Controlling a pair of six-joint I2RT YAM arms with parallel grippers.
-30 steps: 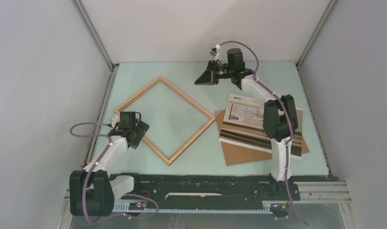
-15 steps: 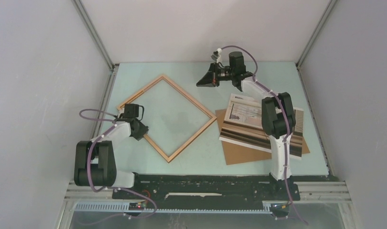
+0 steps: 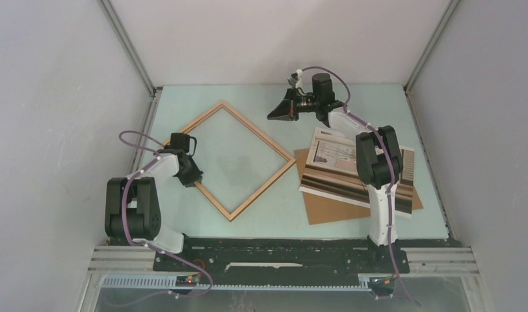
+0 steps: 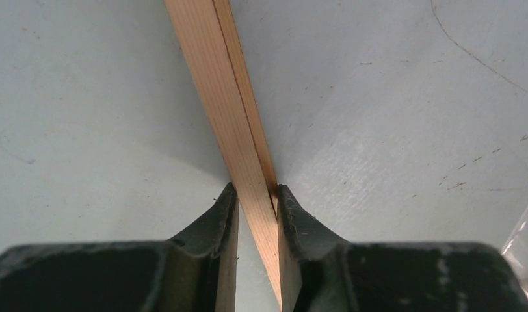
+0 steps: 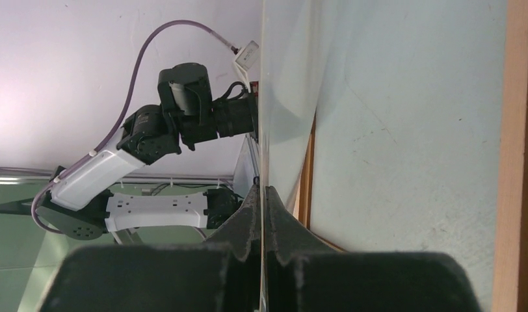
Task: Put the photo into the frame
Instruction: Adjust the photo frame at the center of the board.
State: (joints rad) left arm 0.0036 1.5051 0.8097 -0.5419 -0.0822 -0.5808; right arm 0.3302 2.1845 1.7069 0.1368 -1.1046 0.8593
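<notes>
Light wood first: the frame [image 3: 264, 188] lies flat on the counter [image 3: 378, 110], left of centre in the overhead view, turned like a diamond, with nothing inside it.

Left hand [image 4: 255, 192]: closed on the frame's lower-left rail, one fingertip against each side of the wood.

Right hand [image 3: 272, 115]: raised at upper centre, beyond the frame's far corner, with its fingers pressed together. A thin pale line [image 5: 262, 97] runs up from between the tips. I cannot tell whether that is a clear sheet being held.

The photo [image 3: 336, 153] lies right of centre, printed side up, on the brown backing board [image 3: 326, 211]. It is close beside the frame's right corner and partly hidden by the right arm.

Step in hand, as I judge it: securing the frame. I would keep the grip square across the rail and low. I would avoid any twist, since thin wood may rack at the corners, and keep the frame flat so it can receive the print.

Count:
- one frame
- one photo
- one backing board
- two hands
</notes>
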